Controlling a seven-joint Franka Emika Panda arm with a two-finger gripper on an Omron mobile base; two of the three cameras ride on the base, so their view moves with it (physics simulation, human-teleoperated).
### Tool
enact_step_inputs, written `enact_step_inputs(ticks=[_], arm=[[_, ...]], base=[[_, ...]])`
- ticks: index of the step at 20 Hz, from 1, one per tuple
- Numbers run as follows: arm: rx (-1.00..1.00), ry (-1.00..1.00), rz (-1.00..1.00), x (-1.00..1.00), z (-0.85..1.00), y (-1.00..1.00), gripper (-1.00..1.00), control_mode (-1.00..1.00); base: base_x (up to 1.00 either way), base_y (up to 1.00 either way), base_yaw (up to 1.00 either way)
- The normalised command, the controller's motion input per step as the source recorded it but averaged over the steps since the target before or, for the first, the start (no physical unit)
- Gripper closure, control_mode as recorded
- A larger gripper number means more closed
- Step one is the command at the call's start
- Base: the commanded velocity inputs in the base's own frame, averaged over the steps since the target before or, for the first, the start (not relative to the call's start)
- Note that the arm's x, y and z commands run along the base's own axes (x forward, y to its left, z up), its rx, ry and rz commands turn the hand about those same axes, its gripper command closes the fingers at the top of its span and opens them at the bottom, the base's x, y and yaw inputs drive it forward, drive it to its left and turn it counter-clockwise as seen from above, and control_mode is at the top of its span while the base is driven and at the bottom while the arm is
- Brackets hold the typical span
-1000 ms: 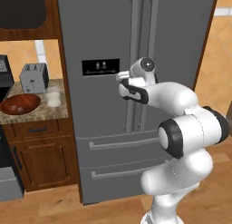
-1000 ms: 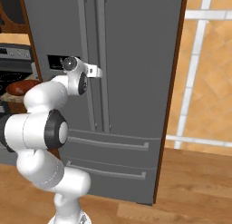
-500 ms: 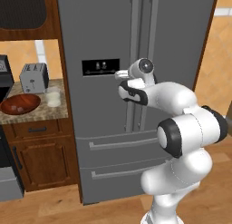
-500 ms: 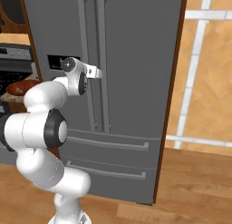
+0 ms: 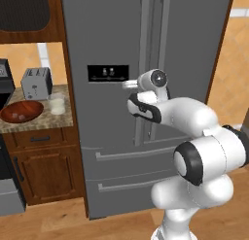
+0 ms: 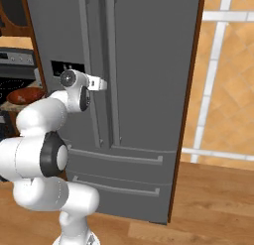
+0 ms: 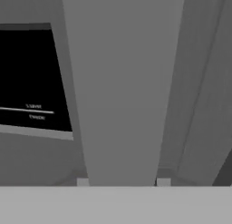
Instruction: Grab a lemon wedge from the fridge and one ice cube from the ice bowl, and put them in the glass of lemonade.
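Left to right in the left base view: a toaster (image 5: 37, 82) stood at the back of the stone tabletop (image 5: 58, 120), with the wooden ice bowl (image 5: 21, 111) in front of it and the glass of lemonade (image 5: 57, 103) just beside the bowl, near the tabletop's right edge. That edge met the left side of the fridge (image 5: 112, 35), leaving no gap. Pale specks lay in the bowl, too small to tell apart as an ice cube.

The left fridge door was only slightly ajar and the right one shut, so the lemon wedge could not be seen. The black dispenser panel (image 5: 108, 73) sat on the left door; the two long handles (image 5: 144, 64) ran side by side at the door seam, with two drawers (image 5: 127, 152) below.

The tool (image 5: 130, 84) was pressed to the left door's handle at about panel height. In the hand view the handle (image 7: 118, 87) rose between the two fingertips (image 7: 83, 182), which sat close against its sides: the tool was closed on the handle.

To the right of the fridge, open wooden floor (image 6: 218, 209) and a tiled wall (image 6: 223, 75) left free room for a door to swing.
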Motion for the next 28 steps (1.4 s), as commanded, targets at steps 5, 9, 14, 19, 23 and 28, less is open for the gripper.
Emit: enact_step_inputs(ticks=[5,9,14,19,23,28], arm=[[-0.08,-0.10,0.04,-0.85,1.00,0.63,1.00,-1.00],[-0.15,-0.07,0.03,-0.86,1.00,0.87,-1.00,-1.00],[-0.19,-0.09,0.02,-1.00,1.00,0.88,-1.00,-1.00],[-0.04,-0.03,0.00,-1.00,0.89,0.21,-1.00,-1.00],[0.39,0.04,0.04,-0.94,0.00,-1.00,-1.00,-1.00],[0.56,0.02,0.00,-0.87,-0.03,-1.00,-1.00,-1.00]], base=[[0.00,0.00,0.00],[0.00,0.00,0.00],[0.00,0.00,0.00],[0.00,0.00,0.00],[0.00,0.00,0.00],[0.00,0.00,0.00]])
